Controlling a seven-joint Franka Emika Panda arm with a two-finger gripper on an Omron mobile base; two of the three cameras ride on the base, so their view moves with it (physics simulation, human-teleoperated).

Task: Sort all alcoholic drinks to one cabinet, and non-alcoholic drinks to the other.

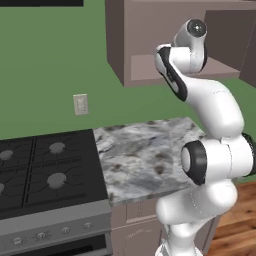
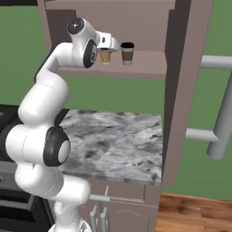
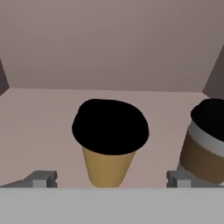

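Observation:
A small tan cup (image 3: 108, 167) with a black top, a non-alcoholic drink, stands upright on the shelf of the open mauve-brown wall cabinet (image 2: 149, 67). My gripper (image 3: 111, 180) is open, one finger on each side of the cup with a gap to each. In the right base view the gripper (image 2: 107, 50) reaches into the cabinet at the cup (image 2: 105, 56). A darker brown cup (image 3: 204, 153) with a black lid stands just right of it, also on the shelf (image 2: 127, 54). The alcoholic drinks and the other cabinet are out of view.
The cabinet's open door (image 2: 186, 90) hangs at the right with thick grey bar handles (image 2: 223, 118) beyond it. Below lie a marble counter (image 2: 118, 140) and a black stove (image 1: 45, 170). A wall outlet (image 1: 80, 104) sits on the green wall.

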